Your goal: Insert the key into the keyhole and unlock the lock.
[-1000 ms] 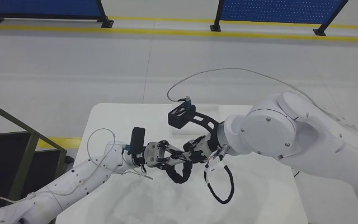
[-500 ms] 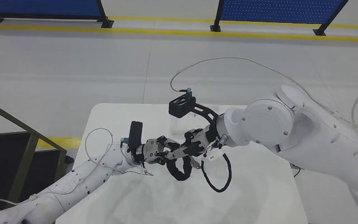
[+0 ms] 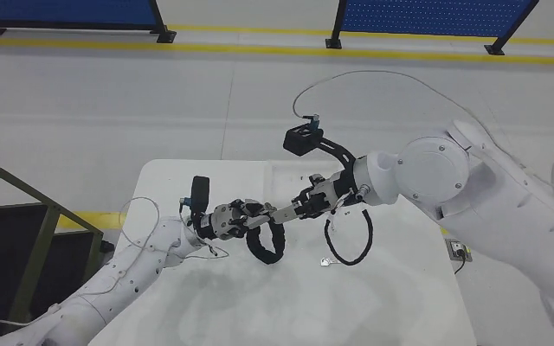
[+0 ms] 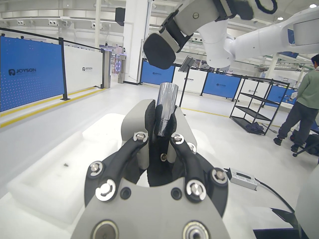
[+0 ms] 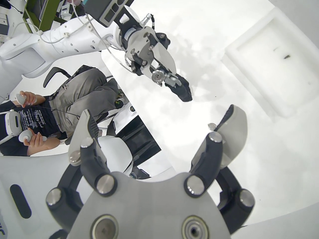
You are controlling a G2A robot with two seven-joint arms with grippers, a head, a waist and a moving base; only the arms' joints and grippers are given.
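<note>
The left gripper point(image 4: 163, 119) grips the chrome lock point(image 4: 166, 100); the right gripper point(image 5: 159, 114) hangs open just beyond the lock's end. The key point(image 3: 327, 260) lies on the surface point(image 3: 389, 303), apart from the lock.

On the table point(image 3: 415, 294), near the middle, lying alone: a key point(image 3: 327, 261). Up over the table, left of the key: the left gripper point(image 3: 251, 214), with the lock point(image 4: 166, 100) between its fingers. Just under it: a cable loop point(image 3: 264, 246). Right beside the lock, not touching: the right gripper point(image 3: 286, 210). At the table's far side: a foam tray point(image 4: 42, 205).
</note>
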